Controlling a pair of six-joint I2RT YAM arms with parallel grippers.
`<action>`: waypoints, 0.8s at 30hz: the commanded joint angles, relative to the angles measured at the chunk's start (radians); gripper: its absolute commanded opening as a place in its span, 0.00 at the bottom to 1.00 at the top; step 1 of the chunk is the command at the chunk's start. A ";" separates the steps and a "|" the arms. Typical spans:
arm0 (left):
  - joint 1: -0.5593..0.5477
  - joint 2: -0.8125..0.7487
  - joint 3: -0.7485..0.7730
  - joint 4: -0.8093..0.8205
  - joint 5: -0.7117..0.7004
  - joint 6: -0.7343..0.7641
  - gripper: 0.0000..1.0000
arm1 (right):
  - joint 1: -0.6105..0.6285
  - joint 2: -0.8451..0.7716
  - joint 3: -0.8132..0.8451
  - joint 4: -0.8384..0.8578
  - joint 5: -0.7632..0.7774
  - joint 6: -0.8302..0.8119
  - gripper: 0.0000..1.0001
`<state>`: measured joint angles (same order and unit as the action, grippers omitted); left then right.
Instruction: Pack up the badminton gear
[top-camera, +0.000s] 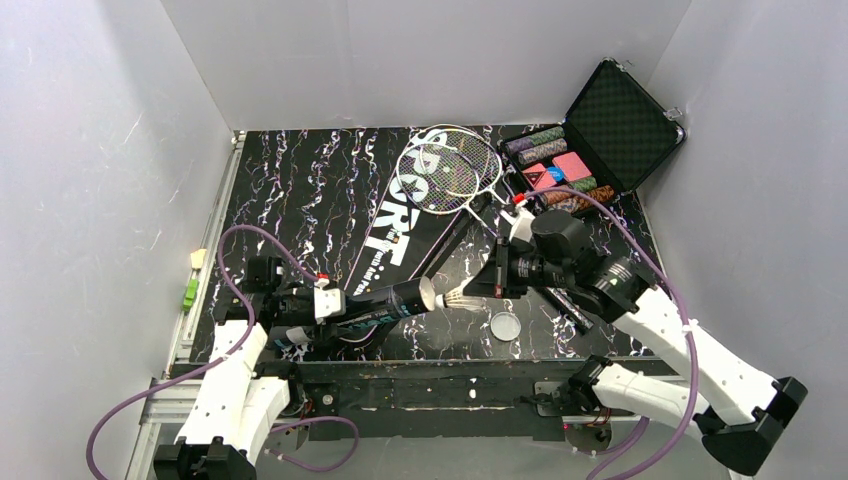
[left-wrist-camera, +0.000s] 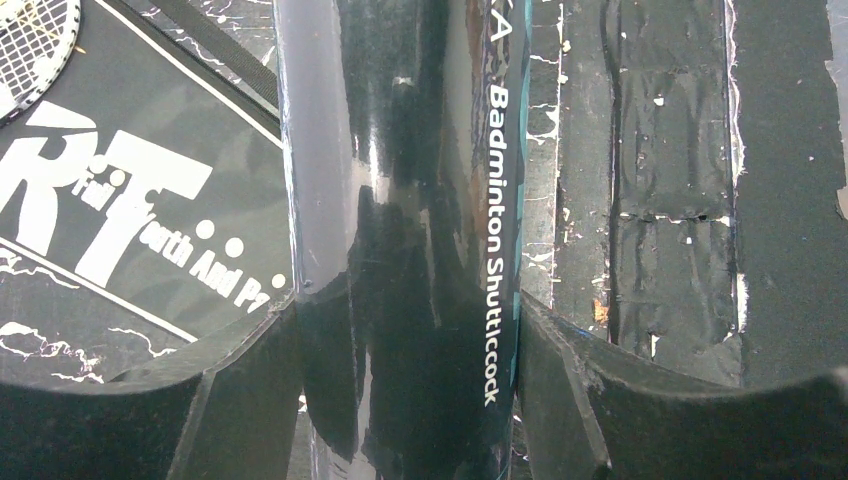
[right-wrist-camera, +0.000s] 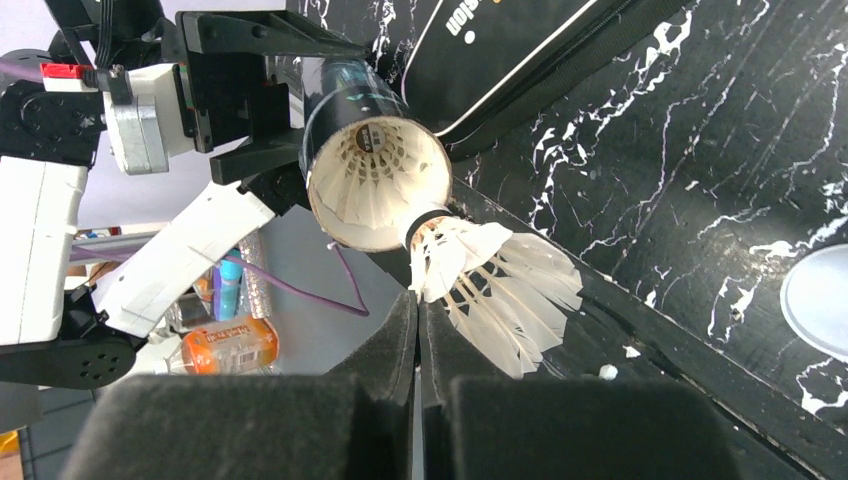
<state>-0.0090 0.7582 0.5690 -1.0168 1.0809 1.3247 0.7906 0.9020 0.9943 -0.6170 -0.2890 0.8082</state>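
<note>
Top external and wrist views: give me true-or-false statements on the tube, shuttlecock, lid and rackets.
The left gripper clamps the tube. True.
The tube is empty. False: stacked shuttlecocks show inside its mouth.
The right gripper holds a shuttlecock at the tube's mouth. True.
The lid caps the tube. False: it lies on the table.
The rackets are inside the bag. False: they lie on top of it.

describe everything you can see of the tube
The tube is long, glossy black, with teal print and white lettering "Badminton Shuttlecock". It is held roughly level above the table, clamped in the left gripper. Its open mouth faces right, shuttlecocks stacked inside; another shuttlecock in the right gripper is at its rim.
</note>
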 joint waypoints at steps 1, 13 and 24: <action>-0.002 -0.013 0.012 -0.014 0.044 0.015 0.01 | 0.028 0.045 0.077 0.099 0.024 -0.001 0.01; -0.001 -0.011 0.017 -0.060 0.050 0.071 0.01 | 0.079 0.125 0.108 0.153 0.022 -0.002 0.01; -0.001 -0.010 0.021 -0.038 0.065 0.043 0.01 | 0.140 0.201 0.067 0.219 0.014 0.034 0.08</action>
<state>-0.0090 0.7567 0.5690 -1.0634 1.0840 1.3788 0.9161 1.0966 1.0588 -0.4820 -0.2680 0.8173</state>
